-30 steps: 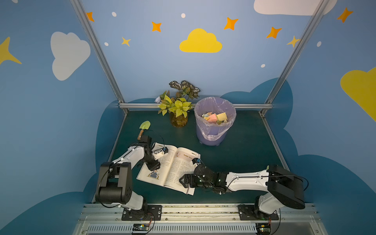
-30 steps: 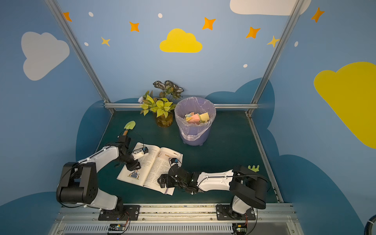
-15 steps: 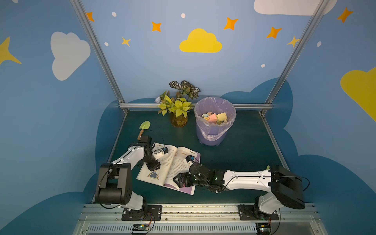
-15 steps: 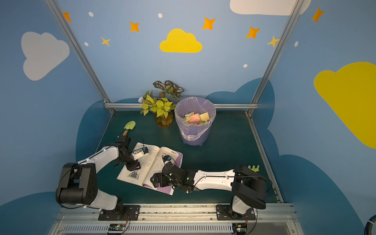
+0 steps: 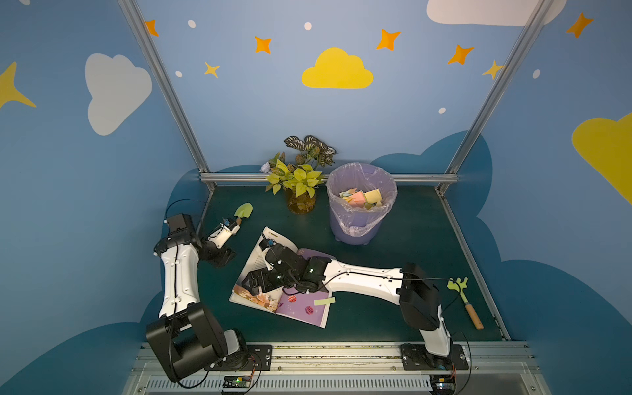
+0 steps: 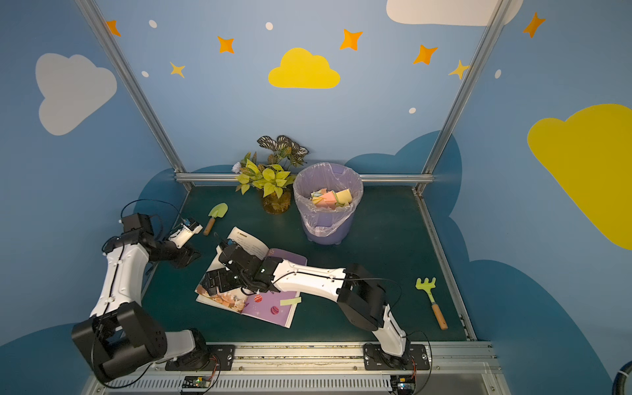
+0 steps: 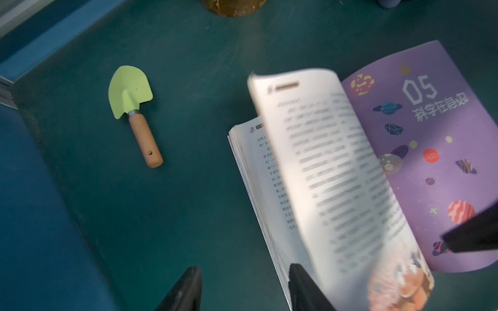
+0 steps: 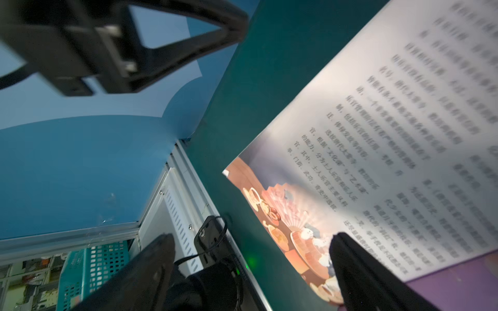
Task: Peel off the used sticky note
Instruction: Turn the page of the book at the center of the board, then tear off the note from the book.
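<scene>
An open paperback book with one purple illustrated page lay on the dark green bench. A pale green sticky note strip sat on that purple page, near its outer edge. The right pincer hovered over the book's text pages, jaws spread wide and empty. The left pincer hung beside the book, jaws parted, gripping nothing.

The book has paper pages, the purple one smooth and faintly glossy; sticky note is thin matt paper; table mat is matt; shovel has a wooden handle, metal collar, smooth painted blade; bin liner is thin, crinkled, translucent plastic; my left arm's shell is glossy white plastic.
</scene>
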{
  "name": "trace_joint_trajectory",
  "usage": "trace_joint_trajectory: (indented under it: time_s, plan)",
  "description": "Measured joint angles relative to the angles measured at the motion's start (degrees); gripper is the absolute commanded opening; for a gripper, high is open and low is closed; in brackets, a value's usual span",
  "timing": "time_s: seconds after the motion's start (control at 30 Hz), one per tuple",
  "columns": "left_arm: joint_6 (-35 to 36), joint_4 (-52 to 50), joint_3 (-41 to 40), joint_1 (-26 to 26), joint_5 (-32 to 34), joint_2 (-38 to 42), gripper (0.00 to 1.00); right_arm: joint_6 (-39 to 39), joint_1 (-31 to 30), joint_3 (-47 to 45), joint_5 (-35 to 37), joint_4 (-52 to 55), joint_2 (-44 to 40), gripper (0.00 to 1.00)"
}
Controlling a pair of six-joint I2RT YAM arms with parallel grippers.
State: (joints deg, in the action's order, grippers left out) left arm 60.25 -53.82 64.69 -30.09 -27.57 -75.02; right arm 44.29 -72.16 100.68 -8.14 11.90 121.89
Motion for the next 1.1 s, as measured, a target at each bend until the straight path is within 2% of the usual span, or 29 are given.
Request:
trace_joint_trajectory:
  time_s: [0.13,0.23,0.37,0.5,0.7,0.9,1.0,1.1]
  plan:
    - [1.5,-2.7,-1.4,-0.3,-3.1,0.4,0.56,-1.4,0.7,1.1,-0.4,3.7,1.9,0.96]
    - [1.8,-3.9,-4.5,2.9,-3.9,2.9,0.56,-1.8,1.2,-6.1,1.2,4.0,-2.7,0.96]
    - [0.8,-4.2,-7.7,13.0,-3.6,5.8,0.56,-0.4,2.2,-22.7,4.4,3.8,-15.9,0.96]
    - [-2.8,-2.3,-9.2,24.4,-1.4,5.2,0.56,3.1,4.4,-37.6,7.6,1.5,-28.3,0.96]
    - [-8.1,1.2,-9.9,37.0,1.4,1.1,0.56,9.4,7.2,-56.1,10.3,-2.2,-39.3,0.95]
    - [-12.2,5.3,-10.5,46.7,4.8,-3.8,0.56,13.3,8.4,-65.0,9.7,-6.3,-41.7,0.88]
    - [-14.1,7.4,-10.6,50.0,6.3,-6.6,0.56,13.8,8.8,-65.4,8.2,-9.9,-40.5,0.81]
    - [-16.0,9.5,-10.1,53.0,7.8,-10.3,0.55,13.7,9.4,-65.1,5.8,-14.7,-37.5,0.7]
